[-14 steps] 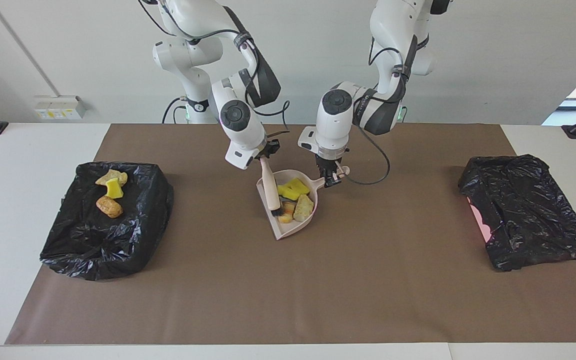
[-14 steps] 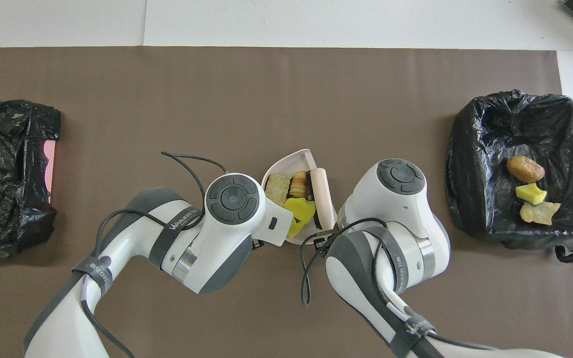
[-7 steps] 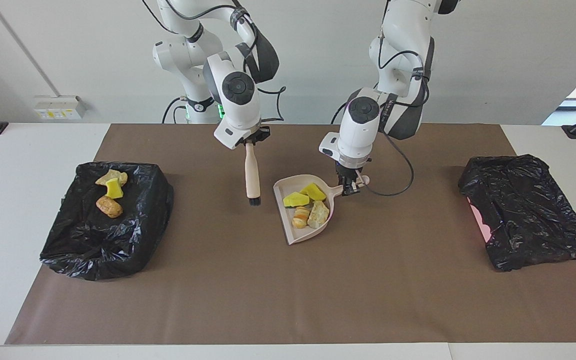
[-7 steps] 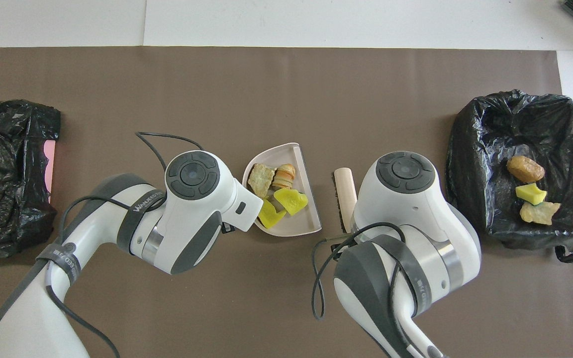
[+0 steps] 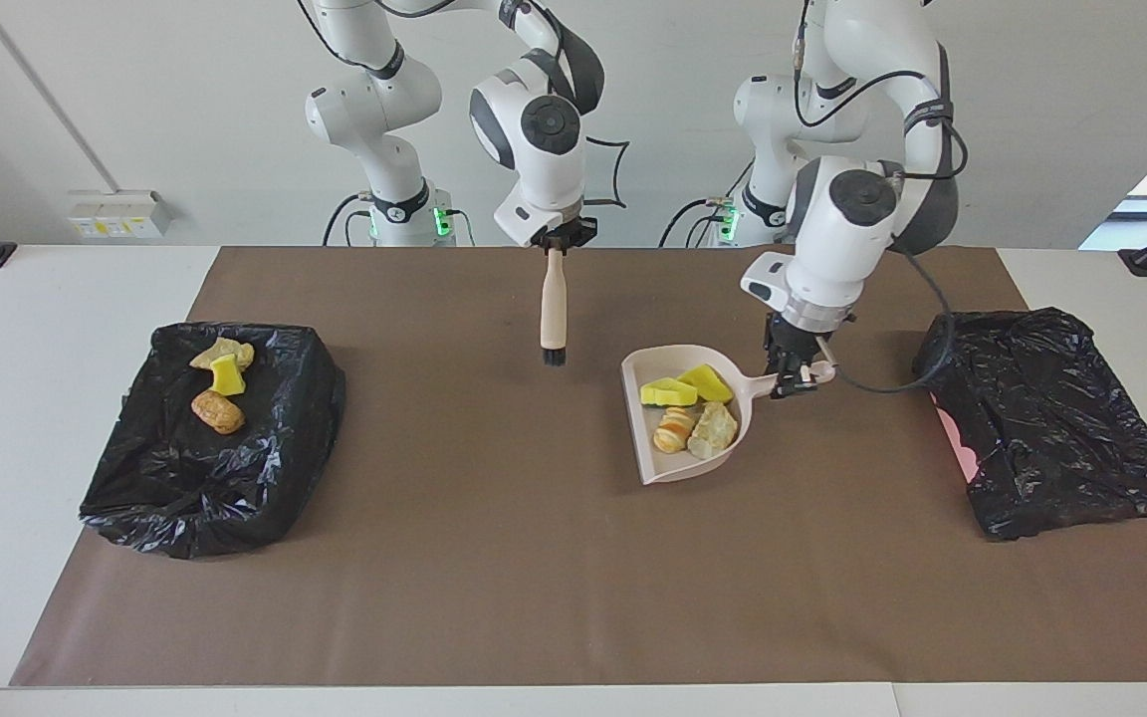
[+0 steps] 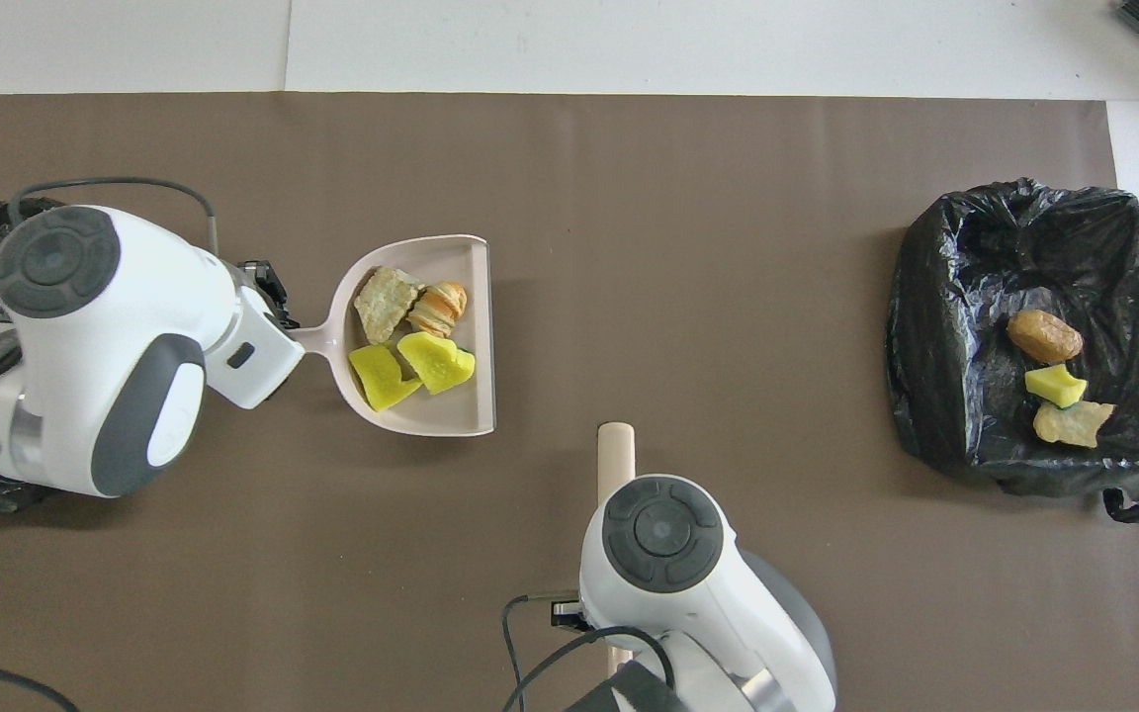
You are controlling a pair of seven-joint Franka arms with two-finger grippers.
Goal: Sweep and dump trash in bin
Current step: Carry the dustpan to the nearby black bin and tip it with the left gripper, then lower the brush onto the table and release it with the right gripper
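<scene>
Four yellow and tan scraps (image 5: pixel 688 410) ride the beige plastic dustpan (image 5: pixel 678 468), its handle clamped in the left gripper (image 5: pixel 795 381), toward the crumpled black bag-lined bin (image 5: pixel 1051 423) at the left arm's end, dumping not yet done, while the right gripper (image 5: pixel 556 242) pinches the wooden-handled brush (image 5: pixel 554 314).

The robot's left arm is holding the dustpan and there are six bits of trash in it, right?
Not quite. The left gripper does hold the dustpan by its handle, but it carries four bits of trash, not six: two yellow and two bread-like. The overhead view shows them plainly.

4 scraps (image 5: pixel 688 410) in raised pink dustpan (image 5: pixel 655 468); 3 scraps (image 5: pixel 220 383) in open black-lined bin (image 5: pixel 135 488).
</scene>
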